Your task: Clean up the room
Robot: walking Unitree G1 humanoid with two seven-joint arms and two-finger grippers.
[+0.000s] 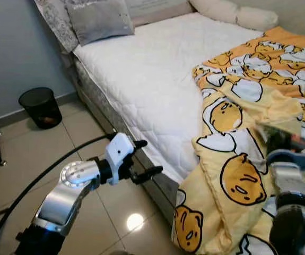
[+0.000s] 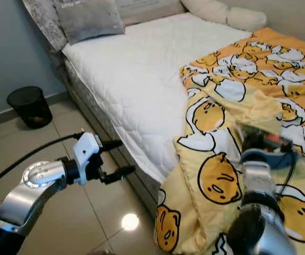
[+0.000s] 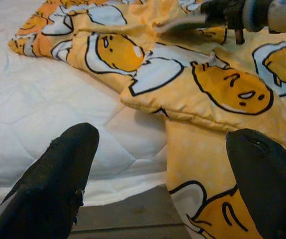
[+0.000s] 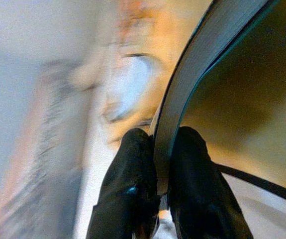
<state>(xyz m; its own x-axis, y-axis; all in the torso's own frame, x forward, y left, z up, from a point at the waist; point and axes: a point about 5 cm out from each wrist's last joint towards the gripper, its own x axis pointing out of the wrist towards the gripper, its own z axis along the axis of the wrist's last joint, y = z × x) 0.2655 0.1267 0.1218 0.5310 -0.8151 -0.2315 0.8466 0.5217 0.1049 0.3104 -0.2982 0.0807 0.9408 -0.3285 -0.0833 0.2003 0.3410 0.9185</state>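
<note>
Left gripper (image 1: 148, 157) spread wide, right gripper (image 4: 161, 149) clamped

Blanket (image 1: 247, 175) on bed (image 1: 157, 69); bin (image 1: 41, 106) leftward

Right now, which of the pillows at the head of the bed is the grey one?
The grey pillow is the one at the bed's left corner, nearest the bin. The other pillow, at the right corner, is cream.

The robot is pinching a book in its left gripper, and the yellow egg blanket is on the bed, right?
Not quite. The right gripper pinches the book, as the right wrist view shows. The left gripper is open beside the bed. The yellow egg blanket is on the bed.
</note>
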